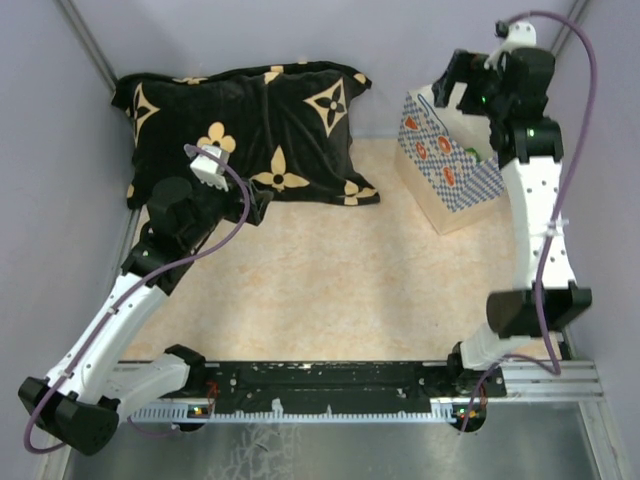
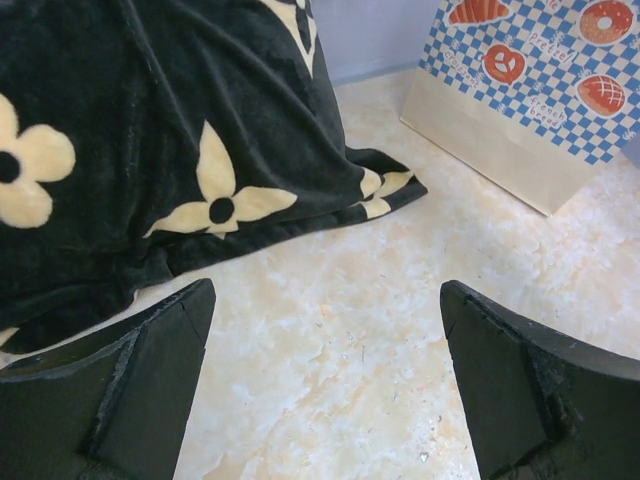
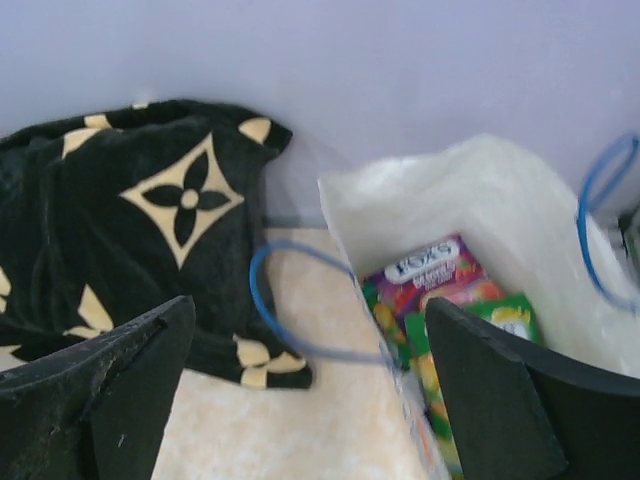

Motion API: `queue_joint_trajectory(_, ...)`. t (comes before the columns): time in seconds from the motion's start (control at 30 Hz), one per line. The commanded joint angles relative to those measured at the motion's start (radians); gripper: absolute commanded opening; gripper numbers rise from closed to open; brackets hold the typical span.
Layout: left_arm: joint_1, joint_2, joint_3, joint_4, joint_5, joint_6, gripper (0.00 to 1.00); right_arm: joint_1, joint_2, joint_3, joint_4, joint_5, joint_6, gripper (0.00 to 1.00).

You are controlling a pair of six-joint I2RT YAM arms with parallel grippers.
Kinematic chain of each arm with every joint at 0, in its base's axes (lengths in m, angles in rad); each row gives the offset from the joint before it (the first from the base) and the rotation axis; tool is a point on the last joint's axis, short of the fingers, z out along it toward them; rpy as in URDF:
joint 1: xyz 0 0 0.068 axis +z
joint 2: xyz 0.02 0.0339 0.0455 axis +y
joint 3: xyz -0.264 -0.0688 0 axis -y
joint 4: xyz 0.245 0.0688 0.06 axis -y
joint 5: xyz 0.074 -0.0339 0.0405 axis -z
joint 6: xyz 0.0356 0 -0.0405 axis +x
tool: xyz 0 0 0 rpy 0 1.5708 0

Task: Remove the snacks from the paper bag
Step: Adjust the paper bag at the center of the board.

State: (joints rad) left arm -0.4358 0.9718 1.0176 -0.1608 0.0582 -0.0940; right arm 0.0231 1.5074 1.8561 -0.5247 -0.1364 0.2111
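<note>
Hovering above bag mouth with right jaws spread wide, gripping nothing. Parking left jaws high over tabletop by cushion edge at 10 o'clock, equally wide and empty.

Finding bag upright at 2 o'clock on tabletop, mouth up. Seeing snacks all inside: magenta packet on top, green packet at 4 o'clock of it.

Judging step in hand as reaching in for first packet. Doing it well:
- Shifting toward 3 o'clock before descending. In wrist view, straddling bag's wall right now, one jaw outside it.
- Dropping straight through mouth centre, not scraping the paper.
- Steering clear of blue cord looping at 9 o'clock of mouth. Snagging it is probably tipping the bag.
- Pinching magenta packet by its upper edge, since flat glossy film is likely slipping under a face-on grip.
- Lifting vertically and watching for the light bag riding up. Pinning its rim with left jaws looks worth considering.

Hidden or unclear:
- Failing to count packets, with lower ones cut off behind the 3 o'clock jaw and frame bottom.
- Not seeing bag floor.
- Losing second cord off frame at 3 o'clock.
- Getting only a green sliver in top view, arm covering the mouth.
- Not reading left jaws in top view, wrist camera blocking them.
</note>
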Motion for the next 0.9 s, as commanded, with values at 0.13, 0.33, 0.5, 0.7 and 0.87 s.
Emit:
queue_joint_trajectory(0.13,0.009,0.043,0.056,0.026,0.052,0.005,1.0,-0.002,0.541,0.701,-0.495,-0.102,-0.186,0.99)
queue_joint_trajectory(0.33,0.011,0.064,0.061,0.024,0.06,0.011,1.0,0.0,0.637,0.633,-0.415,-0.15,-0.181,0.99)
queue_joint_trajectory(0.5,0.013,0.073,0.055,0.018,0.059,0.016,1.0,0.012,0.686,0.615,-0.429,-0.122,-0.185,0.96)
queue_joint_trajectory(0.7,0.014,0.08,0.049,0.026,0.062,0.016,1.0,0.051,0.655,0.557,-0.417,0.001,-0.216,0.88)
queue_joint_trajectory(0.87,0.013,0.081,0.046,0.024,0.062,0.013,1.0,0.069,0.63,0.564,-0.421,0.062,-0.223,0.61)
